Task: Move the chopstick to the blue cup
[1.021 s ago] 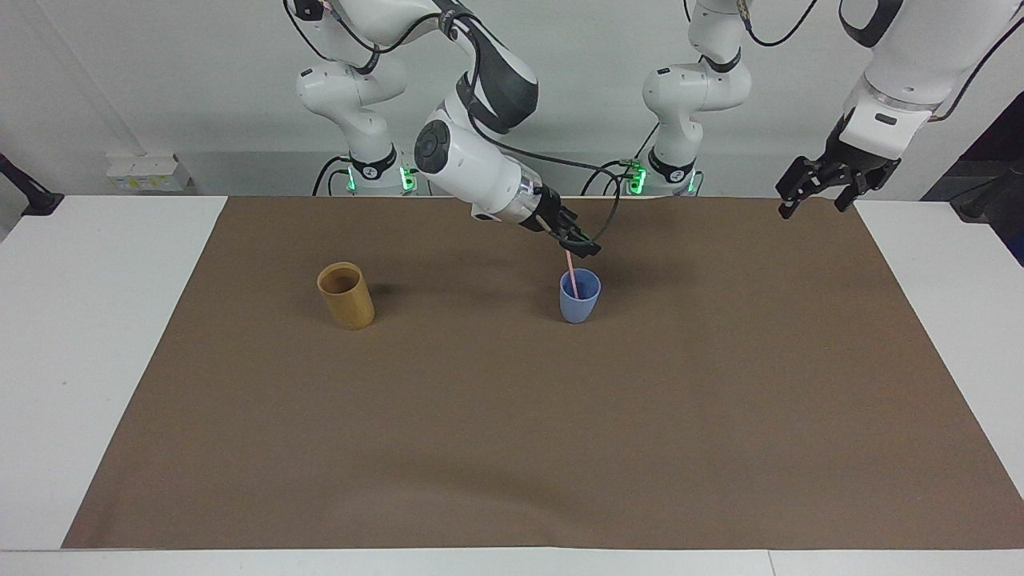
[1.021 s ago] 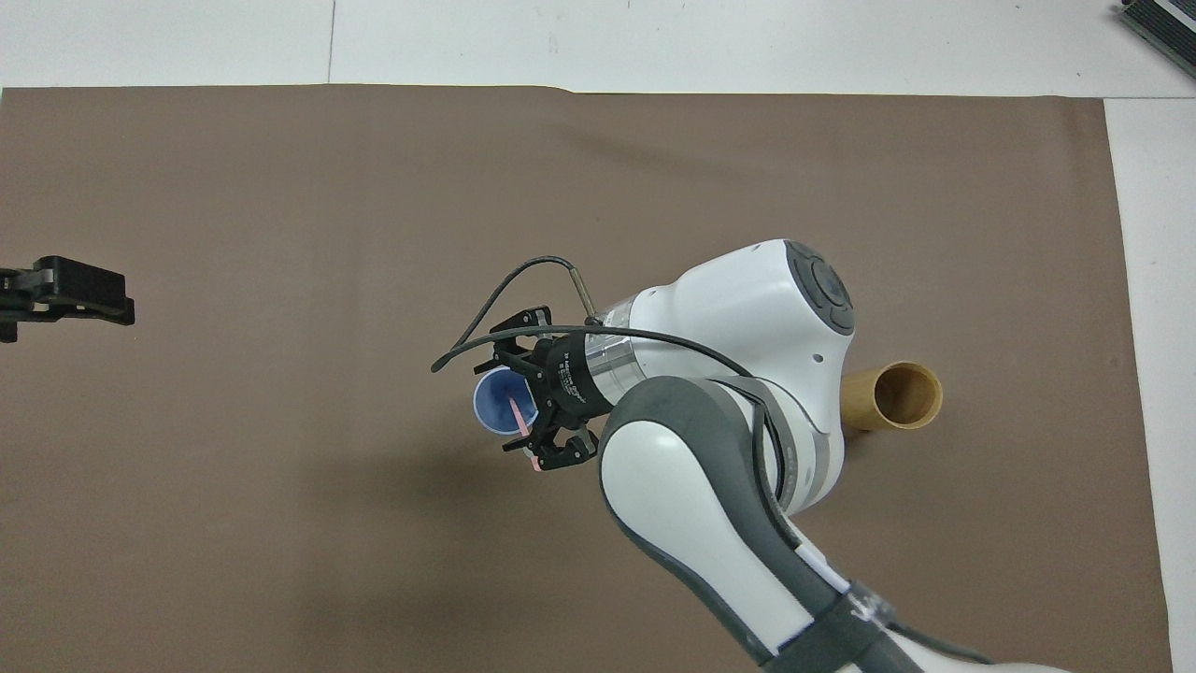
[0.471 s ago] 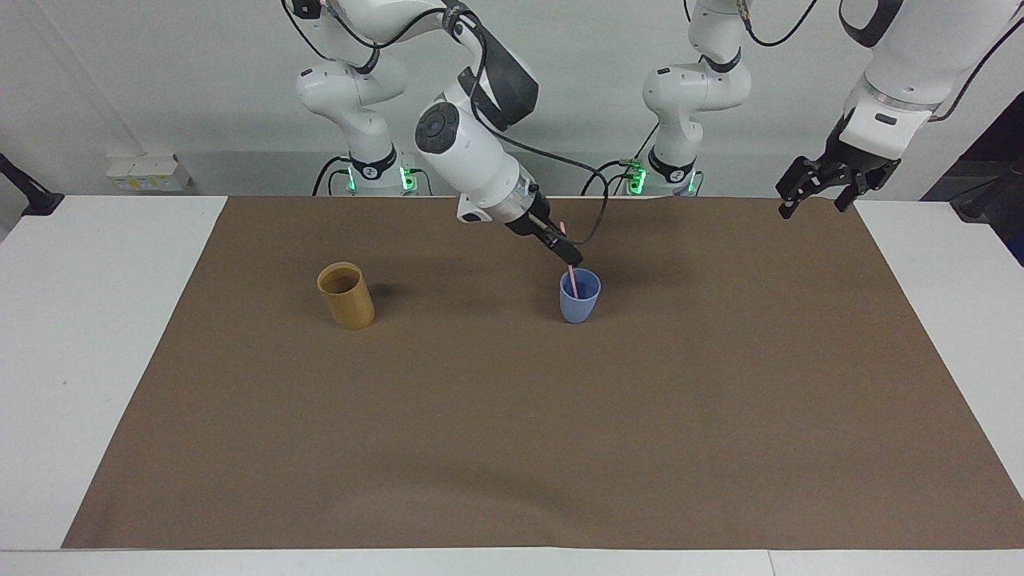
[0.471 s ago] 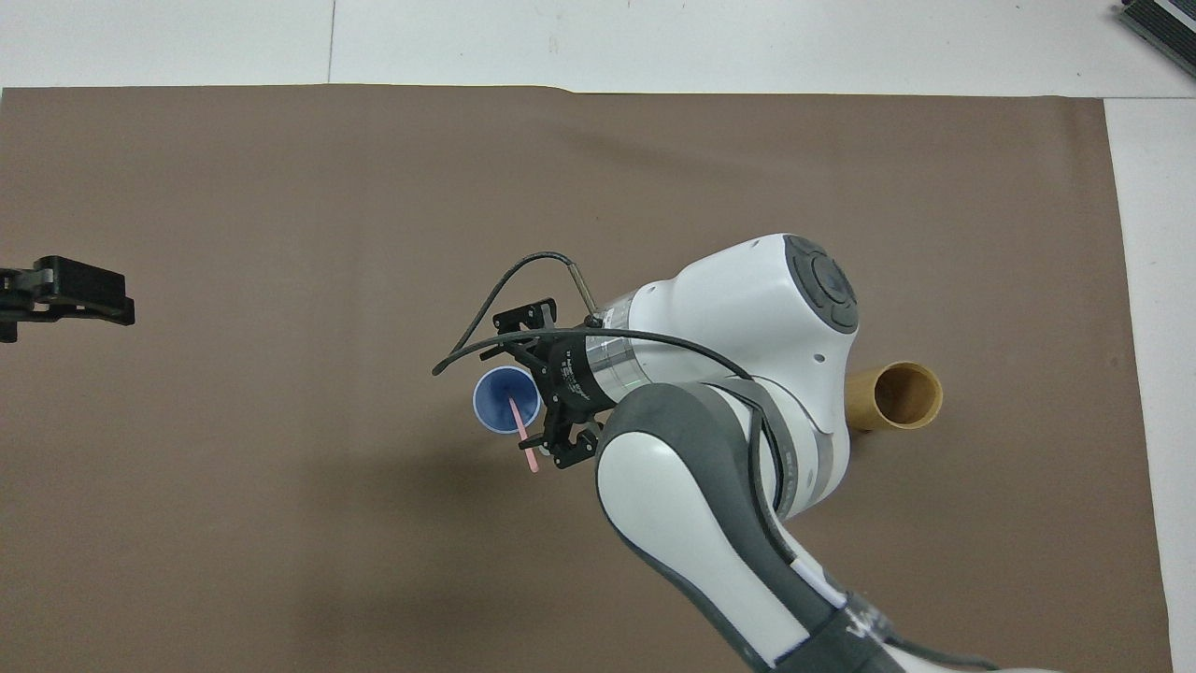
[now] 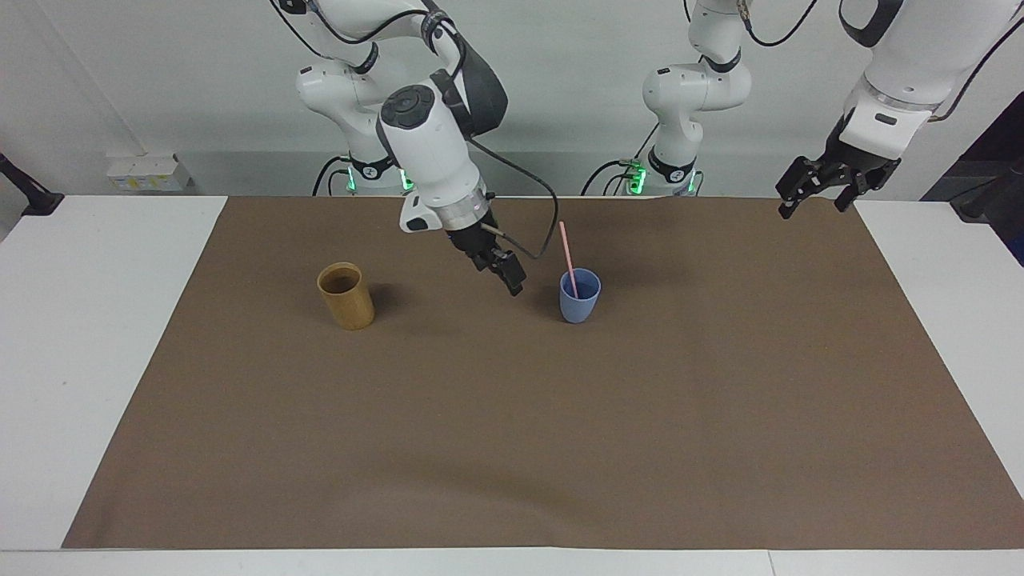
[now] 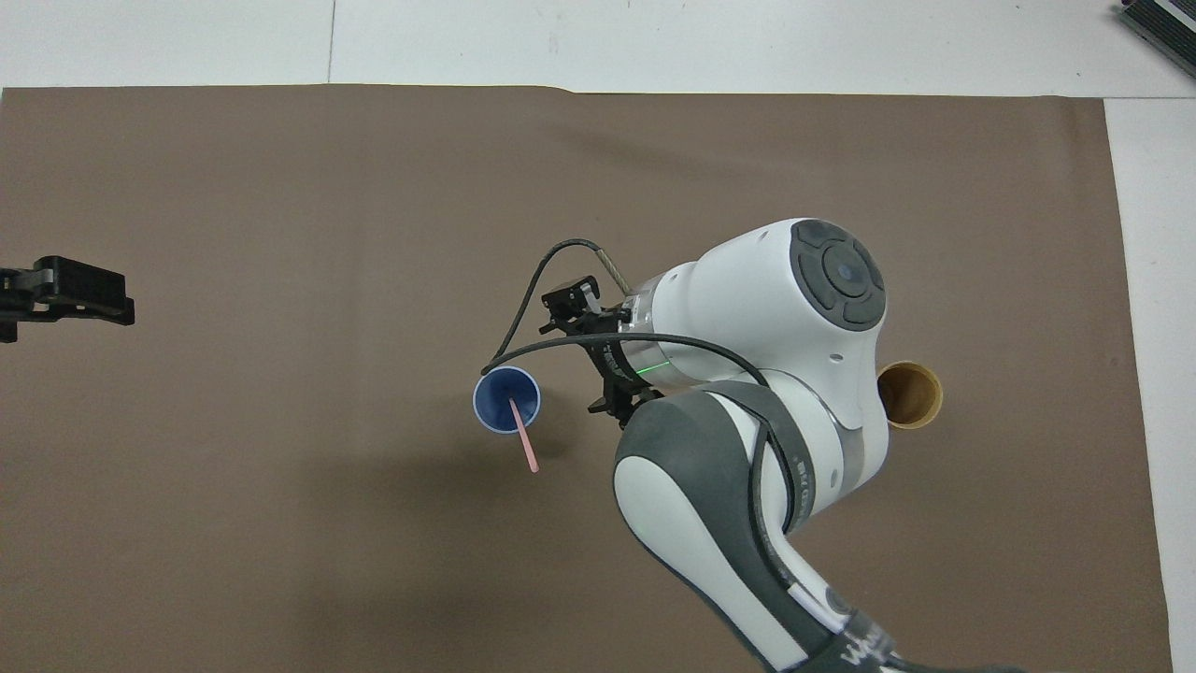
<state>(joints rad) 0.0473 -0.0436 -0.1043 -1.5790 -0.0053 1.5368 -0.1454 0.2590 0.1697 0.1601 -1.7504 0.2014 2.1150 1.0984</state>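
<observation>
chopstick (image 5: 567, 258) leaning in blue cup (image 5: 579, 296) | tan cup (image 5: 346, 295) well apart | right gripper (image 5: 507, 276) beside blue cup, fingers apart, empty | left gripper (image 5: 816, 192) waiting, fingers apart

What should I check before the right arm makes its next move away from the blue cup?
1. Chopstick stands in the blue cup, leaning on its rim: ok.
2. Blue cup upright on the brown mat: ok.
3. Right pincer open and holding nothing, over the mat between the two cups: ok.
4. Right pincer apart from the chopstick: ok.
5. Tan cup upright toward the right arm's end, apart from the pincer: ok.
6. Left pincer open, waiting over the mat's edge at its own end: ok.
</observation>
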